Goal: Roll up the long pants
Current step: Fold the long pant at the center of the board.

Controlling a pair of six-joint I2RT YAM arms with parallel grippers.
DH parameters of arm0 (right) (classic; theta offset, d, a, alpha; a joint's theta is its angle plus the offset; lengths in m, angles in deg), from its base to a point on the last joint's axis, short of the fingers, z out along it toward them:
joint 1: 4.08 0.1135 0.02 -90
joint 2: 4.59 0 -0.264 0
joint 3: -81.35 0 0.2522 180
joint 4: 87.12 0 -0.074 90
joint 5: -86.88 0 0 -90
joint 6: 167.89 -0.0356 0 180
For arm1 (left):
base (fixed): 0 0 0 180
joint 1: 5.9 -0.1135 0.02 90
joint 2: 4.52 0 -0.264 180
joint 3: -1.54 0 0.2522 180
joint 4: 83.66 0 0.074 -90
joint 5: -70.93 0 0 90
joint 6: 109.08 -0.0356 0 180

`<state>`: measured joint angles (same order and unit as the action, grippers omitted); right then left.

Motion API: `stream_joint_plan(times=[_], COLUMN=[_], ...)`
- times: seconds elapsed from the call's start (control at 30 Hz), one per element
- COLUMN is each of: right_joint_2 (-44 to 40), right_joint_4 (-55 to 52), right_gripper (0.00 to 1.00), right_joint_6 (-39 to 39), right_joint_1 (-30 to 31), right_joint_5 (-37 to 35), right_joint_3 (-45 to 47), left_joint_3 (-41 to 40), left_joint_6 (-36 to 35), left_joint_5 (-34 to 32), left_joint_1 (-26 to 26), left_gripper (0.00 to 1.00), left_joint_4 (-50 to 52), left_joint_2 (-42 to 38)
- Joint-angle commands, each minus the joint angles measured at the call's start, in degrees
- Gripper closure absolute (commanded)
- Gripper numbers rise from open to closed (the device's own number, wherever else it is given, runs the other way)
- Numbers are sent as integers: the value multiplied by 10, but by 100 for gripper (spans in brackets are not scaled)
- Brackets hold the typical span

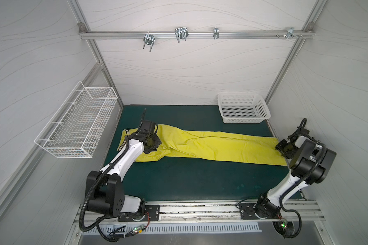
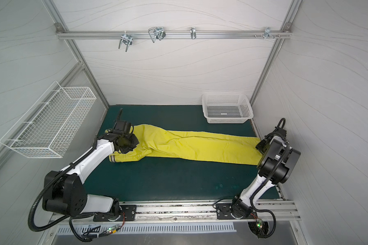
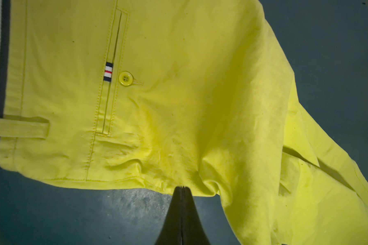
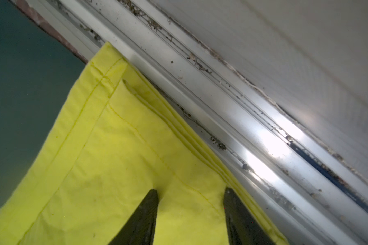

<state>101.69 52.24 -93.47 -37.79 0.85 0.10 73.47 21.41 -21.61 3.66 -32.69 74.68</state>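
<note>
One pair of long pants lies flat on the green surface, beside one wire basket and one plastic basket, with the left pincer shut, its tips above the seat edge, and the right pincer partly open, its fingers on the cuffs.

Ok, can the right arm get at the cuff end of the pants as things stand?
Likely yes: the right gripper is over the hem of the long pants, jaws apart on the fabric, nothing covering it. The metal rail runs close alongside.

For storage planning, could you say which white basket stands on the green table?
The white perforated plastic basket; the white wire basket hangs on the side wall.
</note>
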Motion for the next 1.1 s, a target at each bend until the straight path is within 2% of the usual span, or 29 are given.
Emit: stream_joint_plan(times=[0.0,0.03,0.13,0.33,0.43,0.47,0.5,0.53,0.63,0.87,0.97,1.0,1.03,1.07], right_joint_2=[36,40,44,11,-19,-24,-27,-31,-42,-44,-40,-31,-24,-19], right_joint_4=[-28,-30,-33,-23,-25,-29,-35,-37,-33,-37,-39,-42,-42,-42], right_gripper=[65,80,100,100,100,86,62,54,47,44,29,21,1,1], right_joint_6=[7,7,9,6,5,5,4,1,-2,-4,-6,-6,-8,-10], right_joint_1=[4,4,6,13,18,19,19,18,16,6,-1,-7,-12,-13], right_joint_5=[37,42,55,59,39,34,23,15,1,-13,-29,-15,-8,-6], right_joint_3=[-8,-9,-9,12,13,11,7,5,12,9,3,0,-4,-4], left_joint_3=[10,7,-1,-10,-14,-15,-17,-17,-19,-17,-14,-13,-12,-10], left_joint_6=[-5,-5,-5,-4,-1,-1,1,2,3,-1,0,0,1,3], left_joint_5=[-17,-19,-20,-16,-14,-13,-12,-12,-8,-4,-2,0,2,3], left_joint_1=[2,2,1,1,1,1,1,1,1,1,1,1,1,1], left_gripper=[100,100,100,100,100,100,100,100,100,100,100,100,100,100], left_joint_4=[12,12,12,12,10,9,8,8,7,8,8,6,6,6], left_joint_2=[-19,-24,-35,-44,-46,-47,-48,-49,-49,-46,-40,-38,-36,-35])
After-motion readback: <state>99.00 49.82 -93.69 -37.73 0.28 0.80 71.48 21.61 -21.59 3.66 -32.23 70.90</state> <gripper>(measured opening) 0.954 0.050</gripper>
